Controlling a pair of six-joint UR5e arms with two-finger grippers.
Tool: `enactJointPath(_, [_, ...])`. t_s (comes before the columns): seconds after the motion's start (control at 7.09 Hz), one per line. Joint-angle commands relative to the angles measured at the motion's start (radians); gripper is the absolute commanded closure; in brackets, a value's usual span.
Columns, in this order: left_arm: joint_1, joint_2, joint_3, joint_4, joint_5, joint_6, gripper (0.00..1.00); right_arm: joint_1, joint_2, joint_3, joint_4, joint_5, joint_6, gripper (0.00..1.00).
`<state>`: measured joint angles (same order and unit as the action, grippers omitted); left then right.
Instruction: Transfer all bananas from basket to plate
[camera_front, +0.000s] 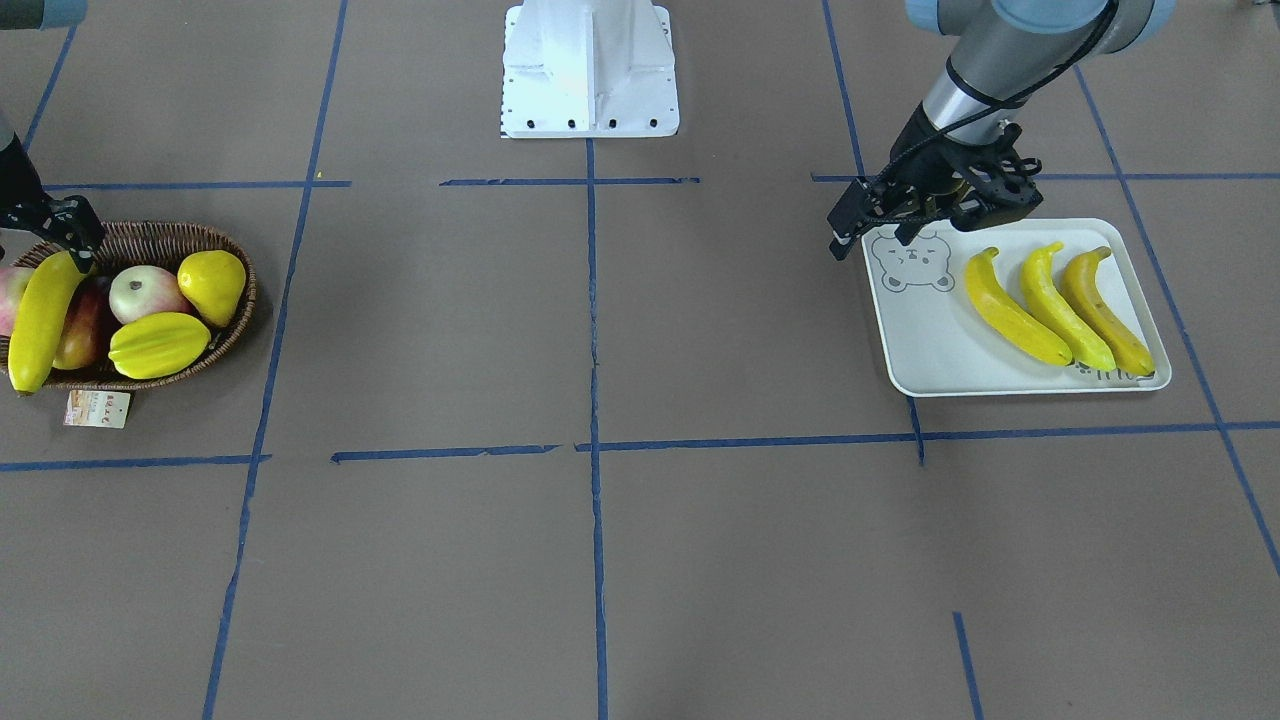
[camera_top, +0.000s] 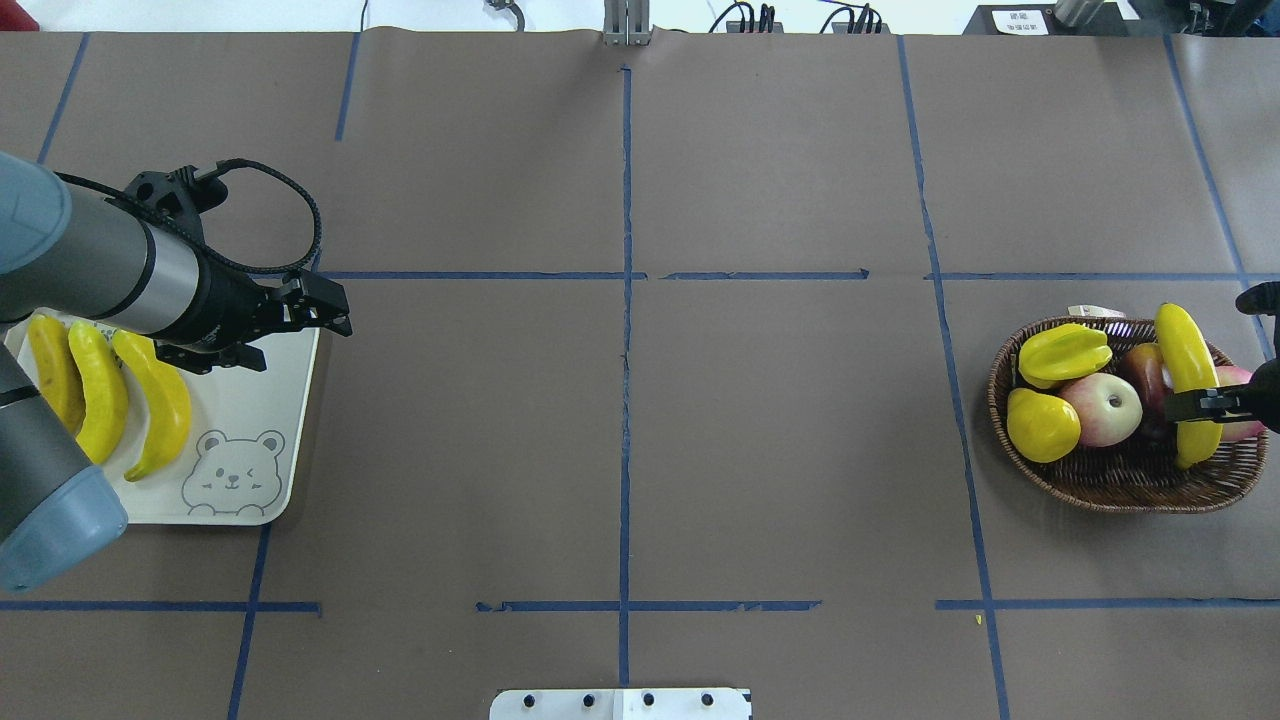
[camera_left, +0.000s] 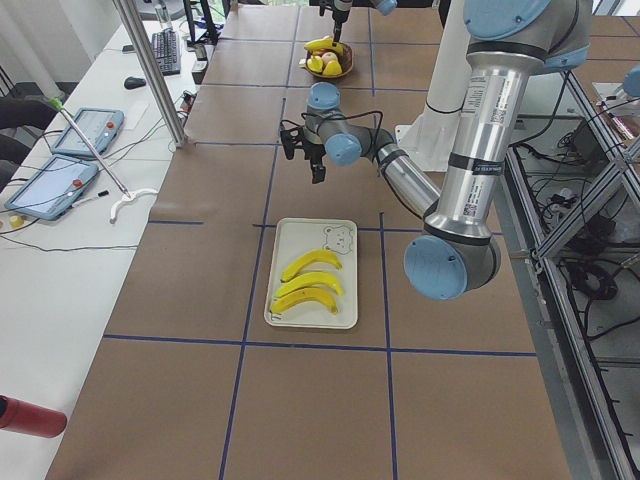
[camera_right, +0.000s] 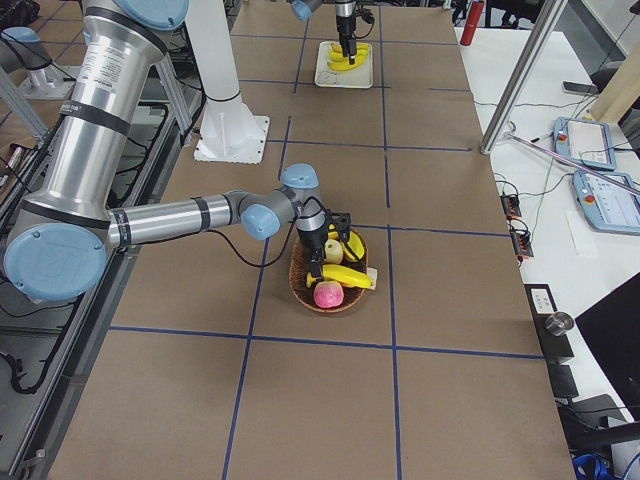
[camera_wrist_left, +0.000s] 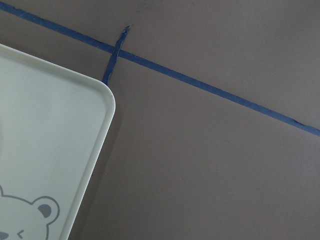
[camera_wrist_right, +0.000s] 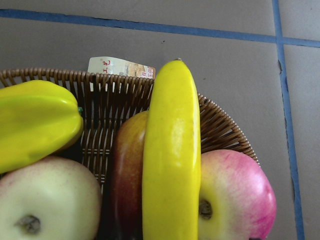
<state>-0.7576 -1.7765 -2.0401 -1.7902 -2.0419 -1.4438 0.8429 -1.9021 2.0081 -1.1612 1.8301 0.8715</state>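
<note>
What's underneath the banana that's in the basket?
The banana rests on a dark red fruit and a pink apple, inside the basket. Whatever lies beneath them is covered.

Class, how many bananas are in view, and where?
4. Three long curved yellow bananas lie side by side on the pale rectangular bear-print tray; the fourth lies across other fruit in the dark woven wicker basket. More may be hidden underneath.

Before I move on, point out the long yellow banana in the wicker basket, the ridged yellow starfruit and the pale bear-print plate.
Yellow banana (camera_top: 1185, 350): overhead view, upper body.
Ridged starfruit (camera_top: 1063, 355): overhead view, centre ridge.
Bear-print plate (camera_top: 275, 400): overhead view, bare floor.
</note>
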Motion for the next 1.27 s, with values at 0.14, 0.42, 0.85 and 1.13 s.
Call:
enactJointPath(0.14, [0.009, -0.006, 0.005, 0.0, 0.0, -0.004, 0.0, -0.001, 0.003, 0.003, -0.003, 0.006, 0.0, 0.25])
enactJointPath(0.42, [0.012, -0.008, 0.006, 0.0, 0.002, -0.004, 0.0, -0.001, 0.003, 0.0, -0.005, 0.006, 0.0, 0.25])
enactJointPath(0.85, [0.012, -0.008, 0.008, 0.0, 0.002, -0.003, 0.0, -0.005, 0.023, -0.008, -0.032, 0.006, 0.0, 0.25])
enactJointPath(1.13, [0.012, -0.009, 0.003, 0.002, 0.0, -0.003, 0.0, -0.005, 0.04, -0.008, -0.06, 0.006, 0.0, 0.25])
